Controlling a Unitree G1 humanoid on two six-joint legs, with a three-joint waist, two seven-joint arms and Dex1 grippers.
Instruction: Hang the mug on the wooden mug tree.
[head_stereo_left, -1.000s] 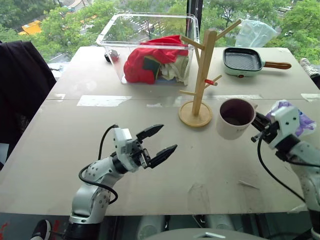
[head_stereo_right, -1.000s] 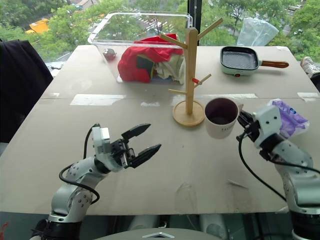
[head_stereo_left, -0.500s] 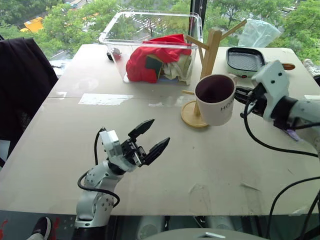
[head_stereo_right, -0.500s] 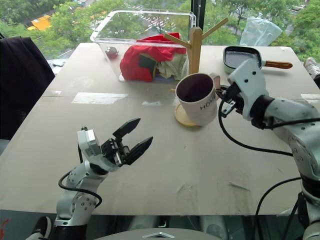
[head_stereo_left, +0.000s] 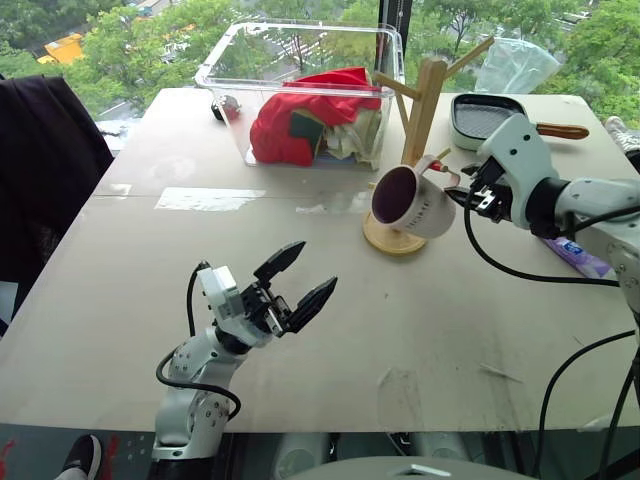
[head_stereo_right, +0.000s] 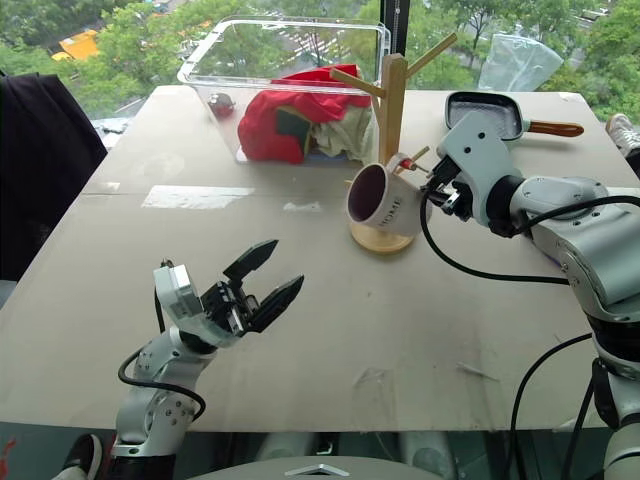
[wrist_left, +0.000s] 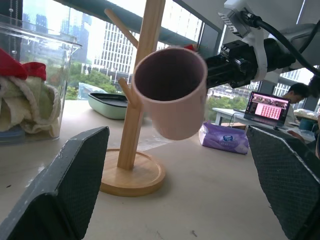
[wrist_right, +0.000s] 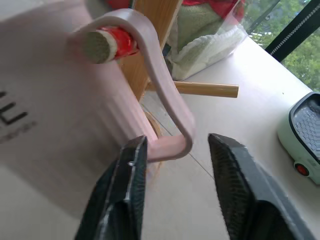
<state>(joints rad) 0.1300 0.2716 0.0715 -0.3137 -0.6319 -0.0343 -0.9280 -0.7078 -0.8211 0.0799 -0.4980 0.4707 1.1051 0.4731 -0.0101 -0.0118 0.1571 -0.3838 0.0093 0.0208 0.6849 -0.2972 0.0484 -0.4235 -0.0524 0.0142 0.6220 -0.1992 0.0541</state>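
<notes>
1. your mug hangs tilted by its loop handle on the red-tipped peg of the wooden mug tree, mouth facing you and to your left, its body against the post above the round base.
2. in the head view the mug sits at about 9 o'clock from your right gripper, just beside it; the peg runs through the loop, so the handle's long axis hangs down from the peg toward the fingers.
3. your right gripper is parted: in its wrist view the two black fingers stand either side of the handle's lower bend with a gap on the right one. the left finger looks very close to the handle; i can't say for certain whether it is touching. i judge the mug's weight to be on the peg, not on the gripper.
4. your right arm is much the nearer; your left gripper hovers wide open over the table, holding nothing, with the mug well apart at about 1 o'clock from it.
5. the next move, as i read it, is to draw the right gripper straight back toward 3 o'clock without snagging the loop.
</notes>
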